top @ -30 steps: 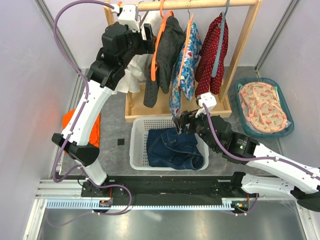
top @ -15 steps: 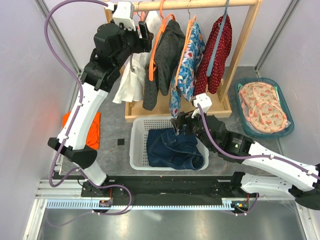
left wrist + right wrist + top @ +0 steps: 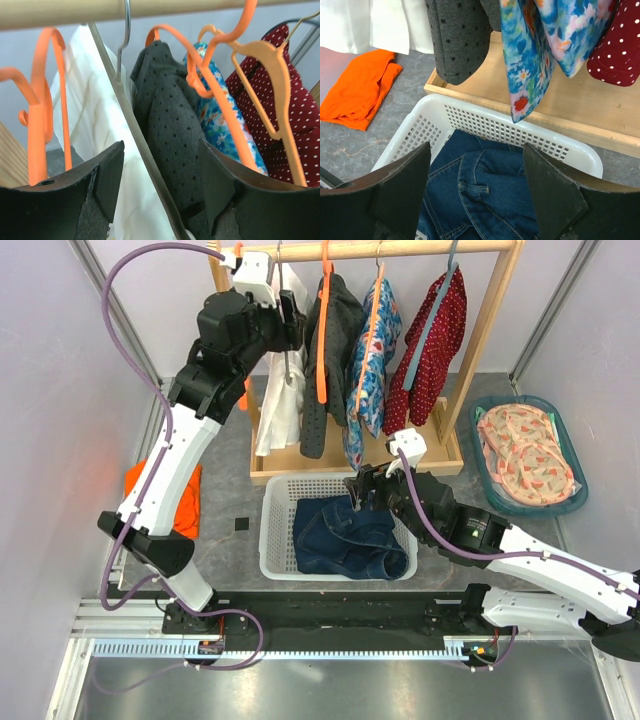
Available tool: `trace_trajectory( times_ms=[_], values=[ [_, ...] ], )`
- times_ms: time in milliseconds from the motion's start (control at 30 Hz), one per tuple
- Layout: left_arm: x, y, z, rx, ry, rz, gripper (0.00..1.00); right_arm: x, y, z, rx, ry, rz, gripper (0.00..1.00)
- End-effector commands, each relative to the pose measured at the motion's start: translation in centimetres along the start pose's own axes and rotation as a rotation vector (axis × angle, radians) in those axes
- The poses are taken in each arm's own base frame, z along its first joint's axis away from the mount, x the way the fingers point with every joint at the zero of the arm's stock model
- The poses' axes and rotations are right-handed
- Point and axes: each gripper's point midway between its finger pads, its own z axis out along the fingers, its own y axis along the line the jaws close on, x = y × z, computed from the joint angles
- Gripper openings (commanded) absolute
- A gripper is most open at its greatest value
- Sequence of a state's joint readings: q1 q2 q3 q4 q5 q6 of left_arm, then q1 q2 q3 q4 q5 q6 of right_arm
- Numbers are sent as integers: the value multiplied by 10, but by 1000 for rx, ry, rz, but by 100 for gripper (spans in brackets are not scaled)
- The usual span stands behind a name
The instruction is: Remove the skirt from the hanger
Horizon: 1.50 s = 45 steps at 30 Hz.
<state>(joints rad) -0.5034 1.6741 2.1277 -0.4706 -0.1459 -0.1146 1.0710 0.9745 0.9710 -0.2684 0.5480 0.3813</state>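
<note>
Both pincers spread: left pincer [image 3: 161, 155] at the white skirt [image 3: 95, 120], partly covering it, right pincer [image 3: 477, 150] over jeans [image 3: 485, 210]

Robot lab cell: plain lilac wall panels [image 3: 40, 440], aluminium rails [image 3: 100, 618], wooden garment rack [image 3: 489, 320].

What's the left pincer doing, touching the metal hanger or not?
Apart. The left wrist view shows the metal hanger passing through the open left pincer, cloth visible either side.

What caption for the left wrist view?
Open left tool flanking the metal hanger of the white garment, under the wooden rail.
</note>
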Motion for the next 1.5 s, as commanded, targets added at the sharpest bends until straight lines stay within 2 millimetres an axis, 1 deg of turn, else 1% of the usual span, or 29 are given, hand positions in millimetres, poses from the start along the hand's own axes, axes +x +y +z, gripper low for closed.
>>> trace_trajectory(
  times_ms=[0,133,233,267,300,333,433,533,567,633,667,767,833,867,933,967,1033,1067,1133,1167,1200,1233,1267,1300,1333,1367,1400,1433,1467],
  values=[
    [7,-1,6,22,8,19,62,-12,-5,-4,22,-35,11,81],
    [11,-1,10,20,17,26,52,-13,-6,-3,32,-39,9,80],
    [12,1,11,16,21,31,39,-15,-6,-3,34,-43,9,79],
    [9,1,10,17,14,30,32,-16,-6,-3,33,-45,10,79],
    [9,1,10,15,15,29,28,-16,-6,-3,32,-45,11,78],
    [5,2,9,16,8,29,18,-16,-7,-3,36,-46,10,78],
    [-5,2,6,17,-14,27,2,-16,-6,-4,34,-48,9,77],
    [-29,0,0,27,-66,23,2,-15,-6,-4,30,-49,16,76],
    [-45,0,-5,30,-104,21,2,-12,-7,-4,30,-44,13,76],
    [-61,-2,-10,36,-143,27,2,-12,-7,-4,30,-44,19,76],
    [-79,-2,-18,37,-186,28,2,-11,-7,-4,28,-42,19,76],
    [-105,-2,-32,38,-249,45,2,-13,-7,-5,25,-49,27,75],
    [-119,-2,-46,41,-281,44,2,-14,-6,-5,21,-53,31,74],
    [-121,-3,-51,51,-285,43,2,-18,-5,-6,18,-62,35,75],
    [-122,-4,-61,61,-284,40,2,-20,-4,-6,15,-66,32,75],
    [-121,-3,-72,66,-275,42,2,-25,-2,-7,11,-75,40,75],
    [-116,-2,-83,69,-254,54,2,-32,1,-8,-6,-86,45,75],
    [-107,0,-93,68,-221,62,2,-40,4,-10,-17,-101,53,75],
    [-99,3,-106,66,-193,82,2,-46,10,-9,-34,-106,40,76],
    [-84,4,-106,69,-151,93,2,-57,13,-10,-39,-123,45,76],
    [-84,7,-126,70,-144,97,2,-57,14,-6,-32,-115,27,77],
    [-81,7,-133,72,-134,100,2,-61,15,-6,-28,-119,20,79],
    [-70,9,-138,80,-107,132,2,-73,19,-7,-39,-137,24,81],
    [-72,10,-157,86,-113,141,2,-75,22,-4,-41,-137,17,85],
    [-70,11,-166,91,-109,160,2,-80,26,-3,-48,-144,11,87],
    [-60,10,-170,109,-87,175,2,-94,30,-6,-61,-167,27,89],
    [-58,9,-178,120,-82,185,2,-98,40,-4,-95,-170,31,93],
    [-62,11,-197,126,-104,197,2,-104,47,-5,-125,-177,44,94],
    [-55,7,-202,156,-91,204,2,-115,56,-7,-168,-204,74,95]
  ],
)
